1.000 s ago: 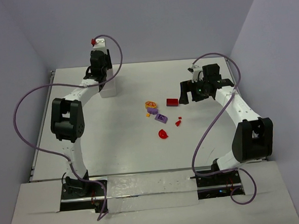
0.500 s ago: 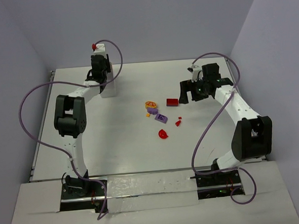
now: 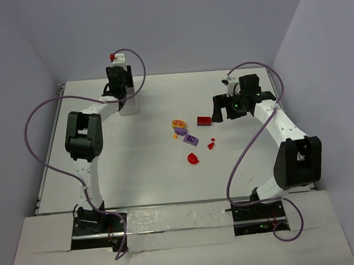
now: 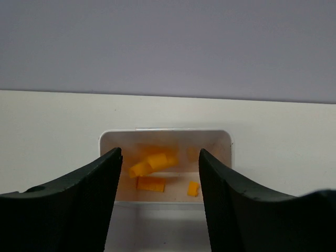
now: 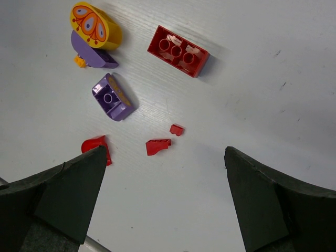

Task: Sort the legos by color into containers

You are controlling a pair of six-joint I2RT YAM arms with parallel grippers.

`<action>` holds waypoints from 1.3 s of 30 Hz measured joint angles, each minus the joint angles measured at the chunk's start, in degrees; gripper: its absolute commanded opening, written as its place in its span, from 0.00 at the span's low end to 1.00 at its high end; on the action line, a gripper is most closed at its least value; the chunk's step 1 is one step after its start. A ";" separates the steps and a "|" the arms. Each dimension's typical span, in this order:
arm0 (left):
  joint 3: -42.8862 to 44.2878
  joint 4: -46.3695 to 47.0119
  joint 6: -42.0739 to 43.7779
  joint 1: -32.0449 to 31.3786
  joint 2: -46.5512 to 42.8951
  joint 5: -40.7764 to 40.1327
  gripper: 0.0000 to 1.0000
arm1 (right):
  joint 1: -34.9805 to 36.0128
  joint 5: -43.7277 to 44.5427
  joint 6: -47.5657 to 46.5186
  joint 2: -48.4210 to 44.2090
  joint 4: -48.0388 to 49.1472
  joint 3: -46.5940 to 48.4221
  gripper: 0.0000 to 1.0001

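**Left claw at the tray, right claw over the loose pieces**

Your left gripper (image 4: 160, 155) hangs over the far end compartment of the tray (image 4: 165, 132), far left on the table. Its jaws are parted and hold nothing, and orange legos (image 4: 152, 161) lie inside, just below. Your right gripper (image 5: 164, 155) stands wide and empty above the red brick (image 5: 178, 51), purple pieces (image 5: 111, 97) and small red bits (image 5: 158, 146), which lie loose mid-table.

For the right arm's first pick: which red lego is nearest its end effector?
The rectangular red brick, beside the right end effector; other red pieces lie farther.
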 measured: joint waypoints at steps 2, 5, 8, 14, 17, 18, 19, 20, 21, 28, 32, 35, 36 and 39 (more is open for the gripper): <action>0.27 -0.01 0.05 0.00 0.00 0.03 0.69 | 0.00 -0.03 0.01 0.01 0.00 0.00 1.00; 0.49 -0.09 0.05 0.00 -0.15 0.14 0.69 | 0.00 -0.04 0.01 0.01 0.00 0.00 1.00; 0.59 -0.67 0.05 0.00 -0.57 0.43 0.69 | 0.00 -0.05 0.01 0.01 0.00 0.01 1.00; 0.67 -4.65 -0.10 0.00 -5.89 2.69 0.61 | 0.00 -0.07 0.03 0.01 0.02 0.02 1.00; 0.40 -8.65 -0.15 -0.15 -12.26 8.69 0.61 | 0.00 -0.17 0.16 0.01 0.02 0.04 1.00; 0.07 -9.88 -0.07 -0.40 -14.53 10.40 0.60 | 0.00 -0.26 0.20 0.01 0.02 0.04 1.00; -0.52 -11.63 0.19 -0.87 -17.30 12.70 0.59 | 0.00 -0.38 0.21 0.01 0.02 0.04 1.00; -1.41 -13.58 0.63 -1.39 -20.11 15.13 0.58 | 0.00 -0.45 0.21 0.01 0.02 0.04 1.00; -2.80 -14.93 1.03 -2.19 -22.81 17.34 0.58 | 0.00 -0.47 0.21 0.01 -0.01 0.04 1.00; -17.26 -24.26 -0.23 -13.16 -33.68 23.89 0.64 | 0.00 -0.44 0.26 0.01 0.00 0.04 1.00; -18.87 -31.68 -2.56 -19.07 -27.77 24.25 0.66 | 0.00 -0.19 0.41 0.01 -0.03 0.04 1.00; -18.40 -36.04 -3.97 -21.57 -22.65 24.11 0.66 | 0.00 0.30 0.43 0.01 -0.14 0.04 1.00; -17.95 -37.11 -4.36 -22.17 -21.20 23.97 0.65 | 0.00 0.43 0.43 0.01 -0.17 0.04 1.00; -16.28 -39.30 -4.86 -23.75 -17.55 23.75 0.64 | 0.00 0.70 0.43 0.01 -0.28 0.04 1.00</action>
